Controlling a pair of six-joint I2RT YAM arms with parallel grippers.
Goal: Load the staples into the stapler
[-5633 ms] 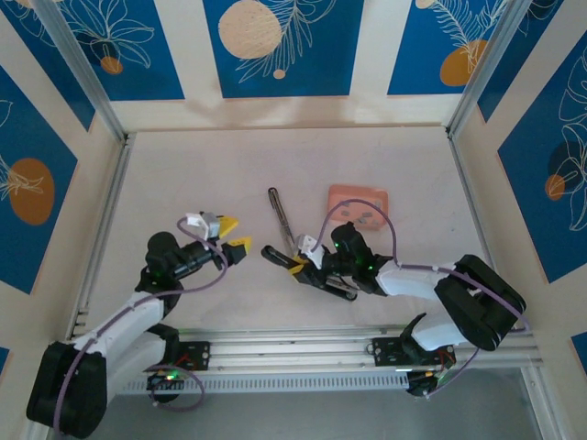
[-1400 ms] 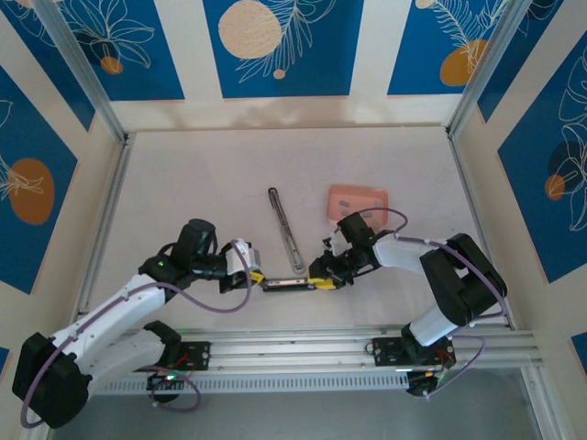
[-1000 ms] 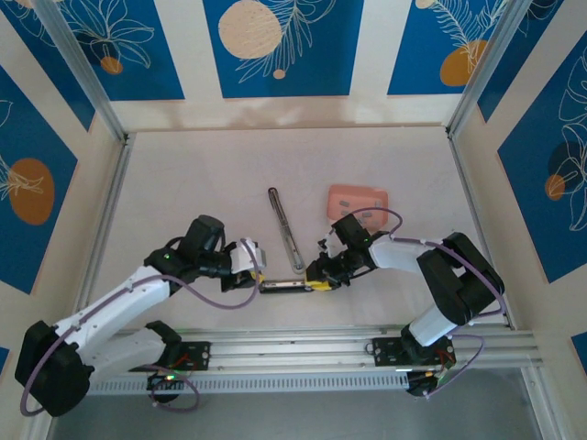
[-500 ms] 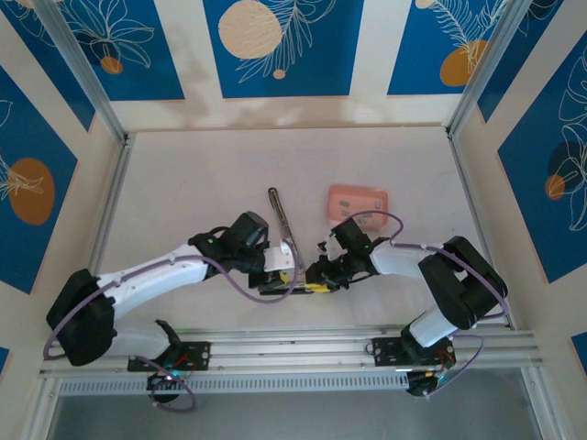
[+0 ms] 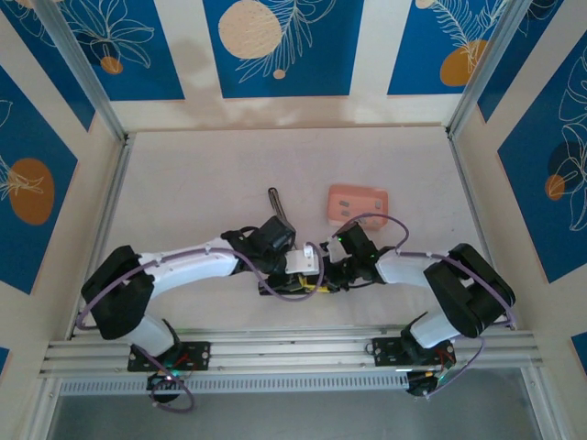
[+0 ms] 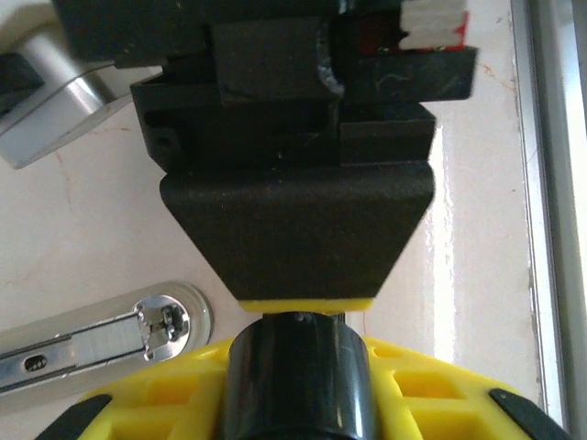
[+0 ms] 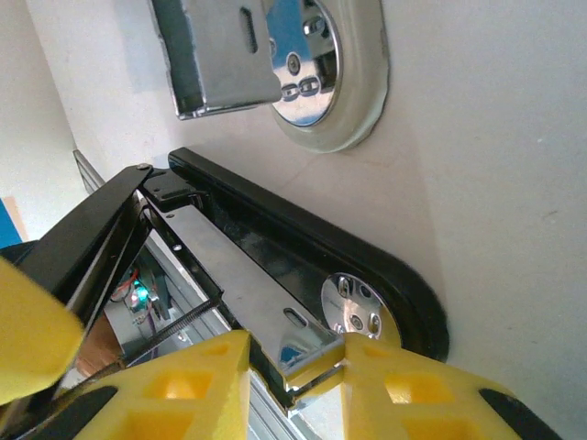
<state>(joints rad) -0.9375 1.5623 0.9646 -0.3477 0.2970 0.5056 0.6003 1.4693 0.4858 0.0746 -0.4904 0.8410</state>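
table (image 5: 183, 183): pale, carrying the stapler (image 7: 303, 236)
left arm (image 5: 183, 266): stretched low, reaching the stapler from its left
right arm (image 5: 413, 266): folded, coming at the stapler from its right
left gripper (image 6: 298, 371): right over the stapler, nose to nose with the right gripper (image 7: 295, 362); yellow pads pressed tight around a black rounded stub, can't tell what the stub belongs to
right gripper: clamped on the end of the stapler's rail (image 7: 229, 270), one yellow pad each side
tray (image 5: 353, 192): salmon-pink, flat, just right of a second, separate stapler, not touching it
stapler: hinged open; black base arm flat with silver rail facing up, second arm swung away with metal underside showing
staples (image 5: 346, 213): small dark strips in the tray, right of the stapler
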